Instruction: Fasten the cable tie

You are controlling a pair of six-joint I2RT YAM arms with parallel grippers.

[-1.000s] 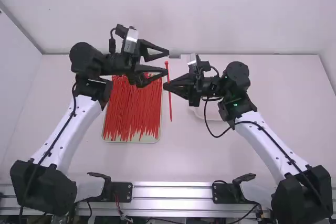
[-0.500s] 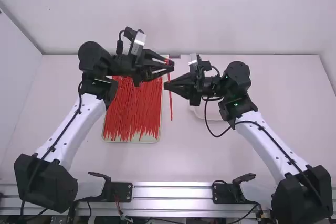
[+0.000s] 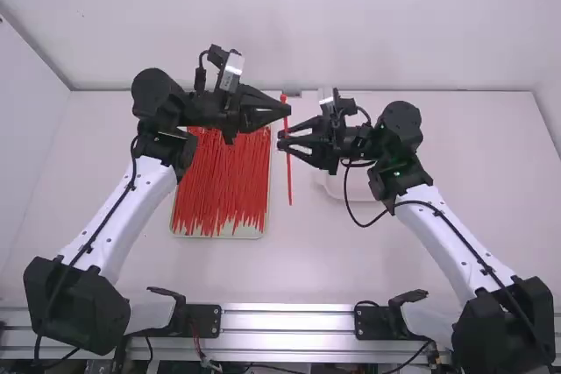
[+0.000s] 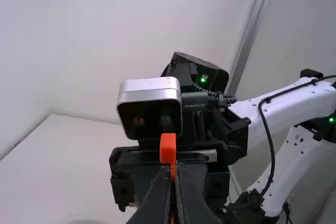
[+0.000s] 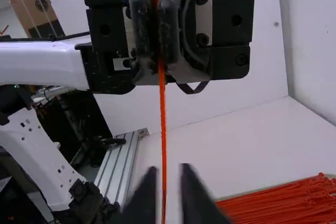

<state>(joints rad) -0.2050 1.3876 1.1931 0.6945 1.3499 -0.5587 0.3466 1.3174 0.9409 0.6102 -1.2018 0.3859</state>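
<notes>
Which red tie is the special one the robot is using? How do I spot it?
Look at the white table, beside the flat pile of red ties. Where the left gripper and right gripper meet, one tie hangs straight down in the air, pinched by the left one. All the others lie flat in the pile.

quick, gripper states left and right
left gripper: closed, holding the cable tie just below its head
right gripper: open, straddling the cable tie without gripping it
</notes>
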